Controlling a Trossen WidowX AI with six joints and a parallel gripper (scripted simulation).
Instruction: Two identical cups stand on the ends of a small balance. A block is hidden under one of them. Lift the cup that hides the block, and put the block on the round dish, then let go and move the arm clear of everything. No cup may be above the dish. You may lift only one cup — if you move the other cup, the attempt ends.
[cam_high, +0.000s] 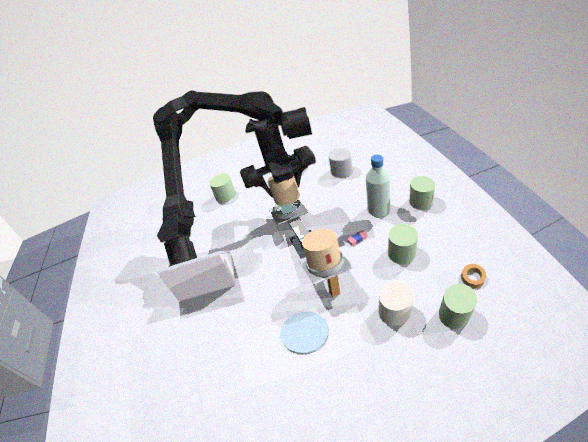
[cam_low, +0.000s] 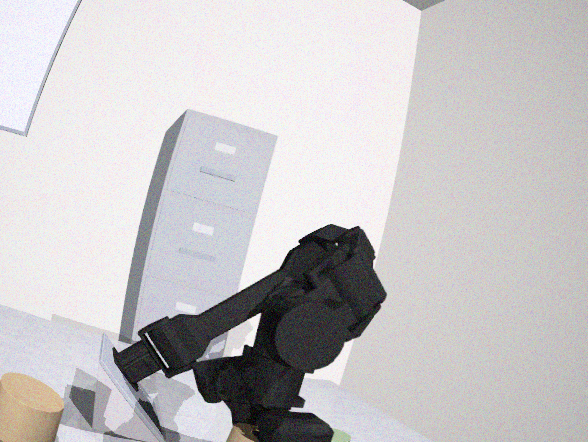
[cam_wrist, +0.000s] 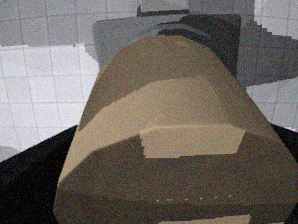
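Black parallel-jaw gripper (cam_high: 283, 181): clamped wide on the far tan cylindrical cup (cam_high: 284, 190), which hangs tilted and lifted just above the far pan of the small grey balance (cam_high: 300, 233). Something pale teal shows on that pan directly under the raised cup; whether it is the block cannot be told. In the wrist view the tan cup (cam_wrist: 169, 156) fills most of the picture, with the grey pan behind it.

Surroundings, left to right:
- Grey wedge-shaped box (cam_high: 199, 276), near the arm's base.
- Pale green cylinder (cam_high: 222, 188), left of the gripper.
- Light blue round dish (cam_high: 304, 332), near side, well apart from both cups.
- Second tan cup (cam_high: 321, 249), with a red mark, upright on the near pan.
- Grey cylinder (cam_high: 340, 162), behind.
- Small pink and blue blocks (cam_high: 357, 237), beside the balance.
- Pale green bottle with blue cap (cam_high: 378, 186).
- Cream cylinder (cam_high: 395, 302).
- Three green cylinders (cam_high: 402, 243), right side.
- Orange ring (cam_high: 473, 275), far right.
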